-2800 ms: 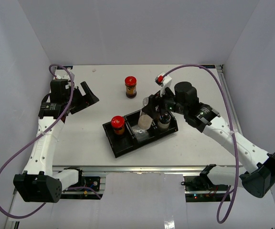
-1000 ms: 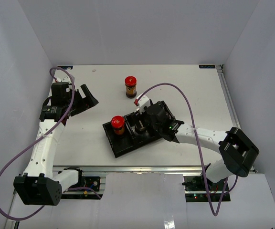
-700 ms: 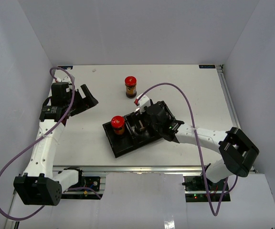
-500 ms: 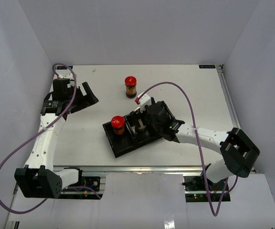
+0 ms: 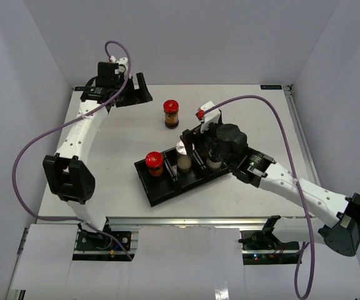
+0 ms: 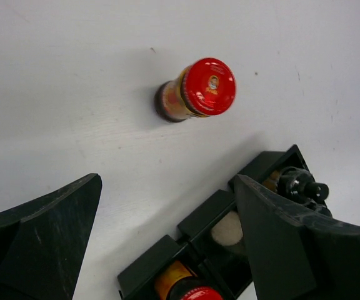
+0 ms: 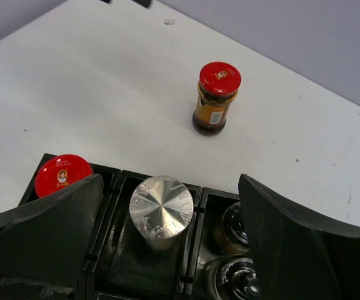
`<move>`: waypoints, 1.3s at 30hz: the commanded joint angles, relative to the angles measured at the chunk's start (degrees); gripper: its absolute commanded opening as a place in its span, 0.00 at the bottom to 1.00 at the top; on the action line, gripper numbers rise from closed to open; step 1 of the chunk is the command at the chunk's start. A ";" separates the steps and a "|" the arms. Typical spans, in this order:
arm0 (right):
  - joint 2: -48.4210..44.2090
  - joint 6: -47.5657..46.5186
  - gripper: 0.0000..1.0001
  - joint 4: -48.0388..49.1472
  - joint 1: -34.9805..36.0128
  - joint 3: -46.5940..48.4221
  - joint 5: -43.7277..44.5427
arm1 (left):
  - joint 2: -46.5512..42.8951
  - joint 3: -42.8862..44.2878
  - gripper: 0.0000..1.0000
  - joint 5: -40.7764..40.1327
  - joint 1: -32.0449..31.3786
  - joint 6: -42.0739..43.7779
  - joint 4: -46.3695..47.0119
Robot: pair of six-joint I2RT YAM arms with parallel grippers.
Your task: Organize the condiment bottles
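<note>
- Silver jar (image 7: 161, 205) now stands upright in the middle compartment of the tray (image 5: 160, 190). A second ago the right pincer (image 7: 170, 180) was low in that slot, closed round it.
- Since then the right pincer has spread wide and lifted clear. Its fingers (image 7: 49, 231) flank the jar from above and touch nothing.
- On one side of it a red jar (image 7: 61, 175) sits in the end compartment. On the other side two shakers (image 7: 233, 232) share the opposite end.
- That makes four bottles stowed, by my count. One remains: the loose red jar (image 5: 170, 114), upright on the bare counter (image 5: 105, 156), beyond the tray and well apart from it.
- Meanwhile the left arm has swung from the counter's left side out to its far edge. The left pincer (image 6: 167, 181) hangs spread and empty, and its camera looks at a slant down on the loose red jar.
- My reading is that the right arm's placing is finished and the last jar falls to the left arm.
- Where that jar goes is less sure, since every compartment already holds something. From overhead, the near half of the red jar's compartment looks free.
</note>
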 commanded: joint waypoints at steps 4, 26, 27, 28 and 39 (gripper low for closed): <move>-11.09 -0.36 0.96 -6.84 -0.01 1.12 1.60 | 18.32 22.97 0.98 -0.81 -6.35 3.93 -6.14; -20.93 -2.56 0.98 -5.38 -0.63 -3.77 4.61 | 32.73 30.40 0.98 -10.98 -14.92 10.03 -3.15; -20.93 -2.56 0.98 -5.43 -0.68 -3.77 4.72 | 32.89 30.39 0.98 -11.47 -14.98 10.04 -3.14; -20.93 -2.58 0.98 -5.45 -0.71 -3.77 4.84 | 33.09 30.40 0.98 -11.98 -15.03 10.08 -3.13; -22.28 -2.83 0.98 -4.94 -0.70 -4.39 5.76 | 35.50 31.02 0.94 -16.65 -16.36 11.31 -3.33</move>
